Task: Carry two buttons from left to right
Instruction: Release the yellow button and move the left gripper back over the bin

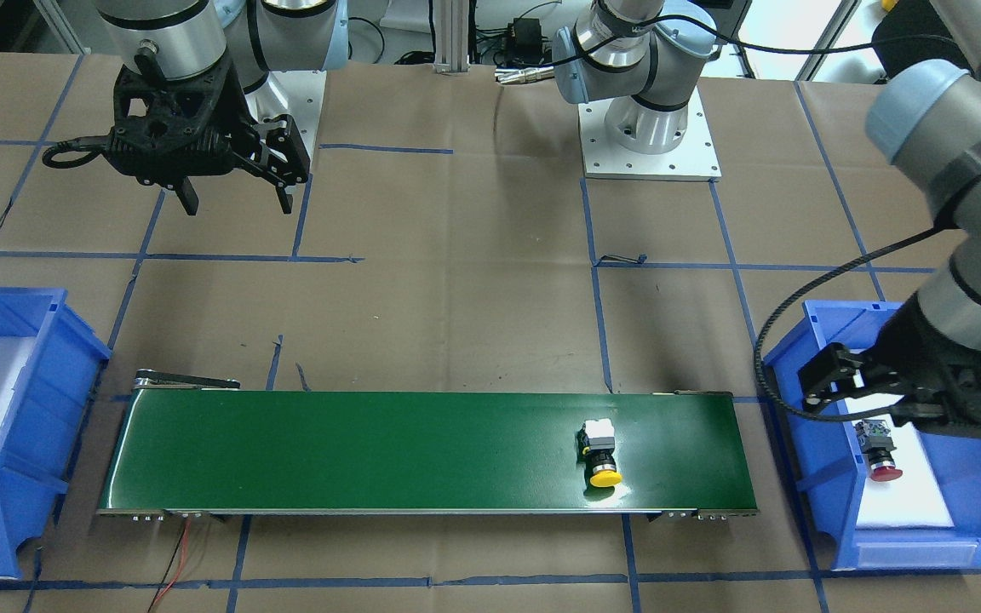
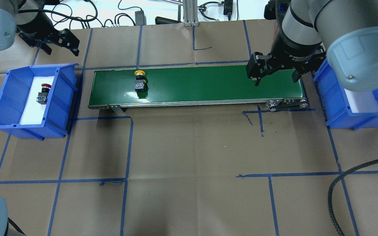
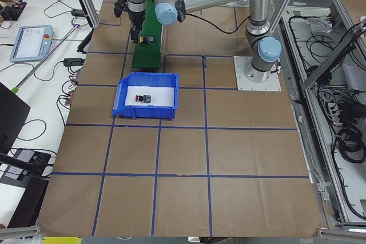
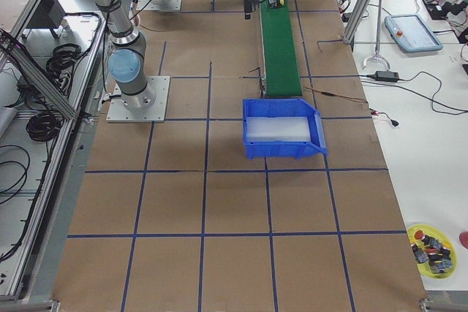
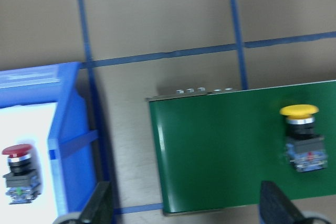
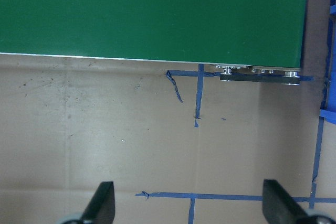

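- The left wrist view shows both buttons at once. The red button lies on its side on the white liner of the left bin. The yellow button lies on its side on the belt, near that bin's end.
- The right-side view alone shows a yellow dish of parts on the white bench beside the table.
- The right wrist view shows only the belt's other end and taped paper.
- The table is covered in brown paper with a blue tape grid. The right bin stands just past the belt's far end.
- The left gripper hangs above the left bin's area. Its fingers are spread wide and hold nothing.
- The right gripper hovers over the paper beside the belt's right end. Its fingers are also wide apart and touch nothing.
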Controlling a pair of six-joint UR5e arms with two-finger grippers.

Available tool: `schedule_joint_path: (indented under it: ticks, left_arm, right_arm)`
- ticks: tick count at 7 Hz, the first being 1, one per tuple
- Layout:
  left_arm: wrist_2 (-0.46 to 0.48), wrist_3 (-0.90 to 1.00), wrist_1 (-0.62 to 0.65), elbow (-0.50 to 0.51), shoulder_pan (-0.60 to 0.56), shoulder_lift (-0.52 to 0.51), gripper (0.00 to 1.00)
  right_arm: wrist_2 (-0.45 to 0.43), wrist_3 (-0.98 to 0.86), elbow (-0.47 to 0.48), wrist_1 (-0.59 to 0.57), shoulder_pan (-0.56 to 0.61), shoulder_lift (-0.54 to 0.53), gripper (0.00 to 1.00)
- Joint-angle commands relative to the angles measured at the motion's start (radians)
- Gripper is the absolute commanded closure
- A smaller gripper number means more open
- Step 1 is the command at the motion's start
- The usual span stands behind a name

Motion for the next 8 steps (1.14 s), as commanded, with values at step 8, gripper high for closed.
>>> schedule_joint_path:
  ticks: [8]
  left_arm:
    - [-0.005, 0.178, 0.240, -0.151, 0.215, -0.123, 0.00]
  right_arm:
    - [0.001, 0.001, 0.002, 0.001, 0.000, 0.002, 0.00]
